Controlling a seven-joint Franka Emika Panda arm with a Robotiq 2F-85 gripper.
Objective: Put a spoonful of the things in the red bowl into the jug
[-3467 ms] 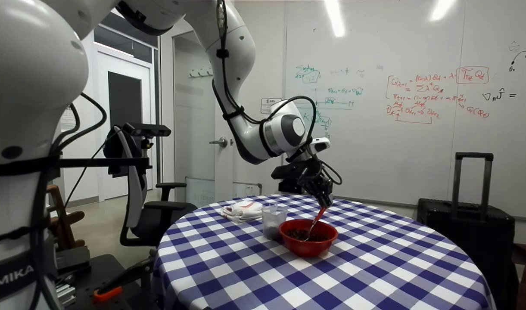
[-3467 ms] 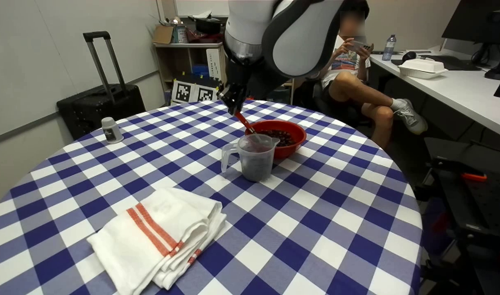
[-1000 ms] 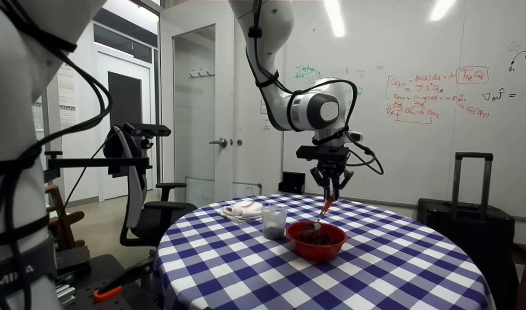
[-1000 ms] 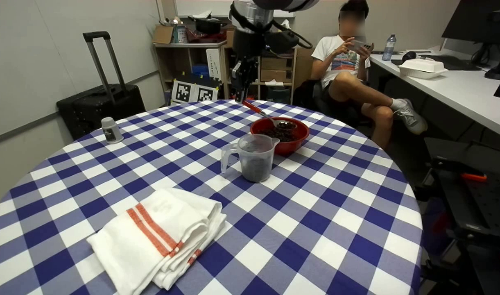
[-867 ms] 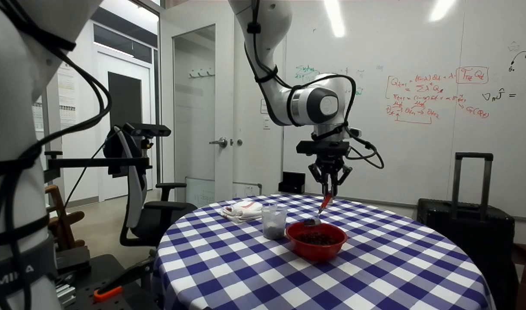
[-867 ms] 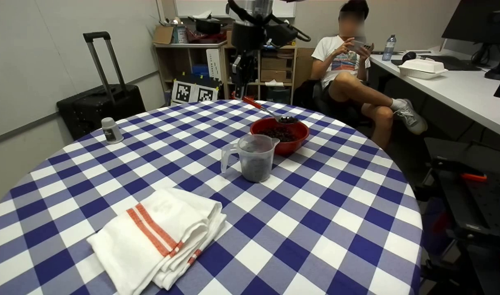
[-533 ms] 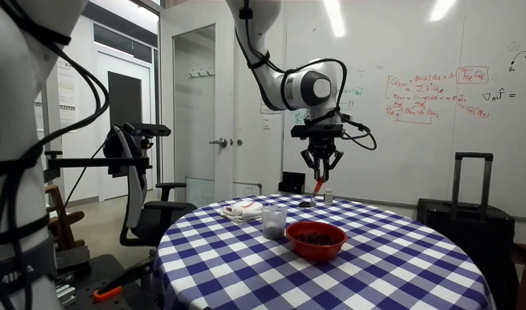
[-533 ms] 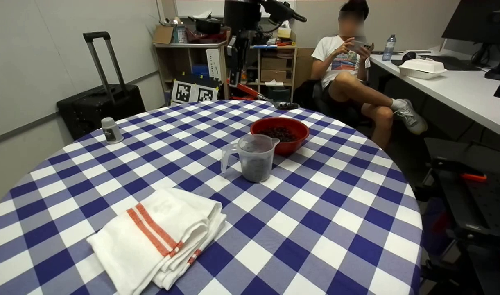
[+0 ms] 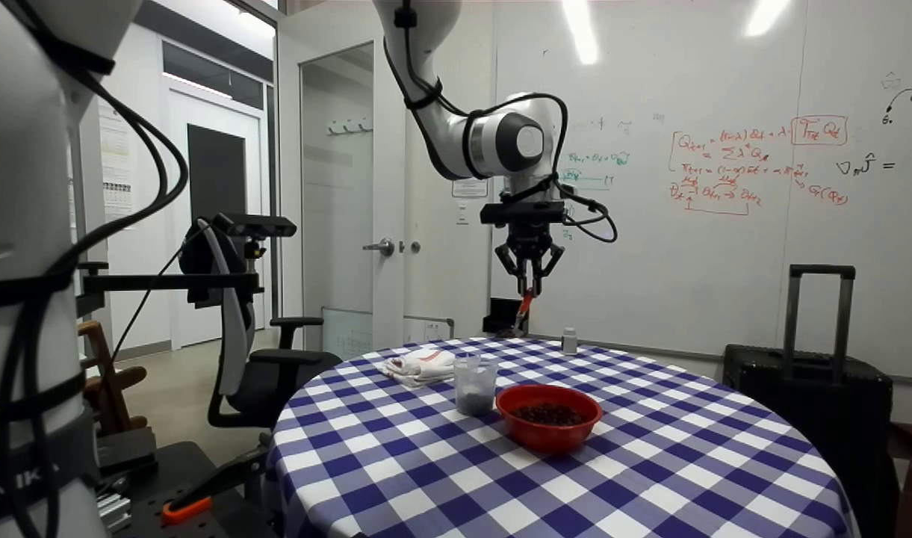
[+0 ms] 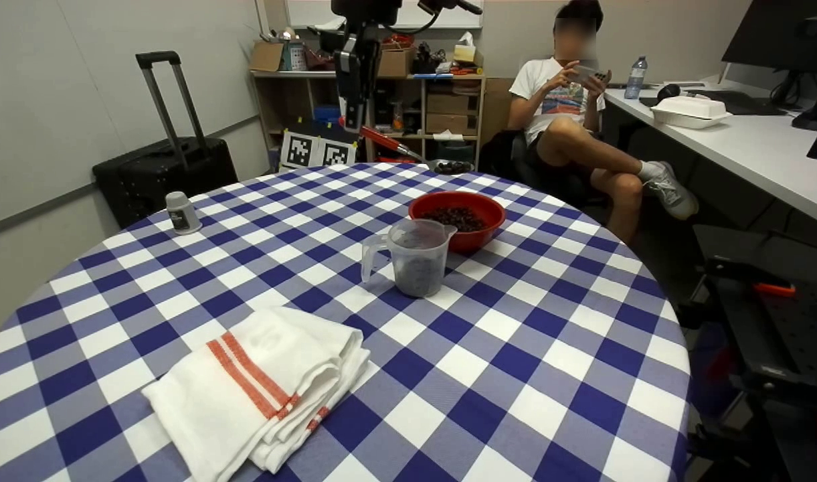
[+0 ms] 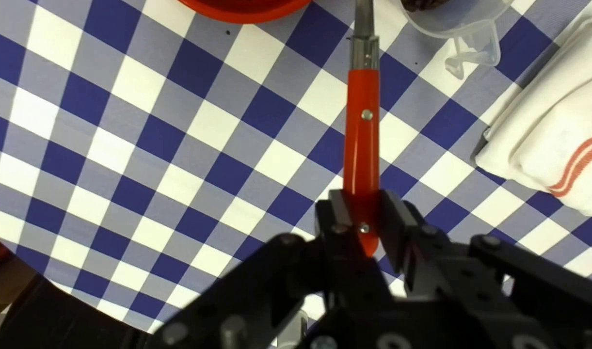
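Observation:
My gripper (image 9: 529, 290) is shut on the red handle of a spoon (image 10: 385, 139), also seen in the wrist view (image 11: 362, 131). The spoon is high above the table, its bowl loaded with dark pieces (image 10: 452, 167). Its tip is cut off in the wrist view. The red bowl (image 9: 549, 439) stands lower on the table with many dark pieces inside; its edge shows in the wrist view (image 11: 247, 15). The clear plastic jug (image 10: 418, 258) stands beside the bowl, with dark content low inside. Its handle shows in the wrist view (image 11: 492, 46). The spoon is apart from both.
A folded white cloth (image 10: 261, 381) with red stripes lies on the checkered table (image 9: 650, 463). A small grey-white bottle (image 10: 182, 213) stands near the table edge, also in the wrist view (image 11: 293, 329). A black suitcase (image 9: 807, 396) and a seated person (image 10: 559, 100) are beyond the table.
The spoon was down in the bowl, tilted. It has come up with dark pieces in it, then moved away from above the bowl as the gripper turned upright. The bowl shifted slightly.

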